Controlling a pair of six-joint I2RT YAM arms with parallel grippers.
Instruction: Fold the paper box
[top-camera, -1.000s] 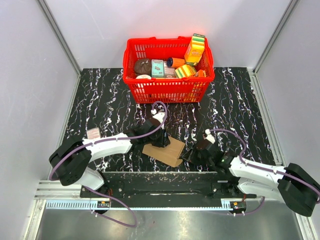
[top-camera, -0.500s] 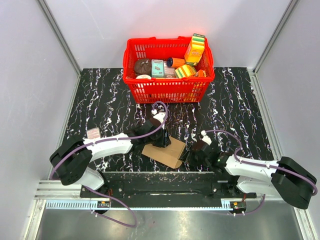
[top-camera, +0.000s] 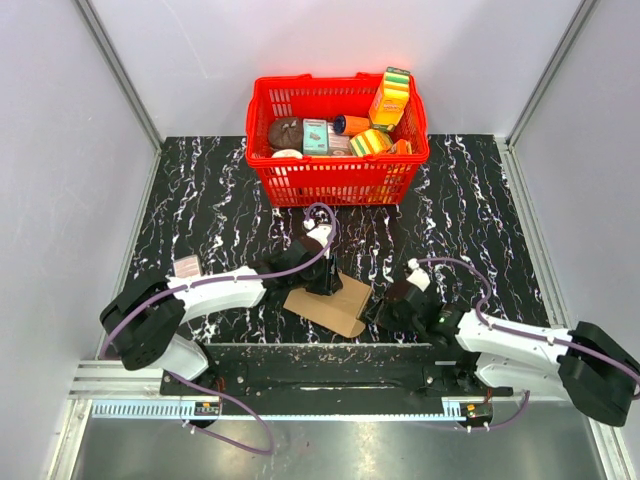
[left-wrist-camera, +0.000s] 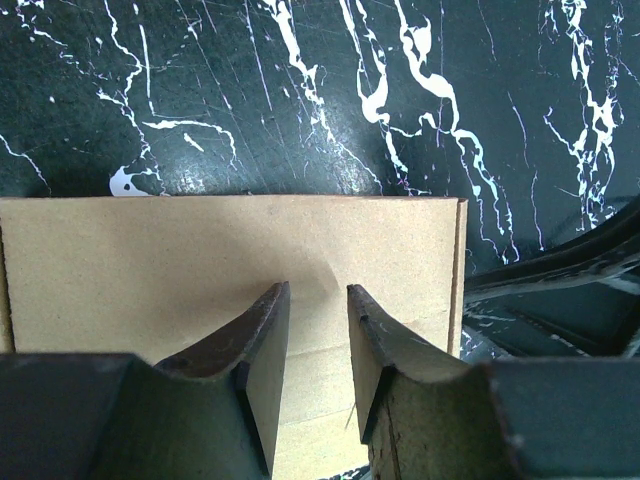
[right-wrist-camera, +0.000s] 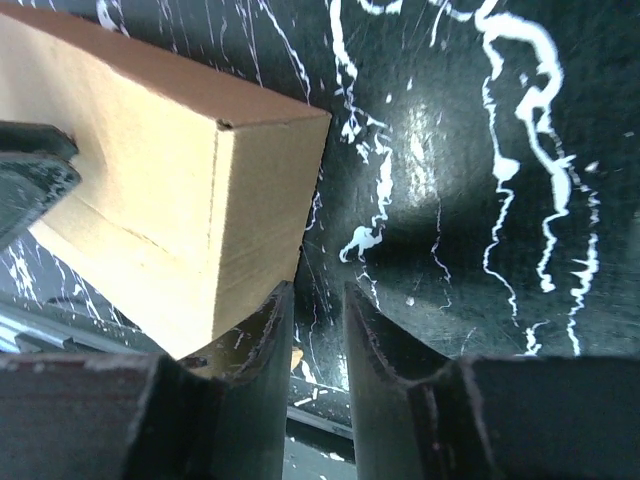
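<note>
The paper box (top-camera: 330, 302) is a flat brown cardboard carton lying on the black marble table (top-camera: 200, 200) near its front edge. My left gripper (top-camera: 323, 280) comes down on the box's top face from the left. In the left wrist view its fingertips (left-wrist-camera: 318, 290) stand a narrow gap apart over the cardboard (left-wrist-camera: 180, 260), with nothing between them. My right gripper (top-camera: 378, 308) sits low at the box's right end. In the right wrist view its jaws (right-wrist-camera: 318, 288) are slightly apart and empty. Its left finger (right-wrist-camera: 262, 330) stands beside the box's side wall (right-wrist-camera: 265, 190).
A red plastic basket (top-camera: 335, 166) full of colourful packages stands at the back centre of the table. A small pale tag (top-camera: 186, 266) lies at the left. A black mounting rail (top-camera: 320, 365) runs along the near edge, and grey walls close in both sides.
My right arm shifted slightly beside the box's right end. The left arm and the box have stayed put.
</note>
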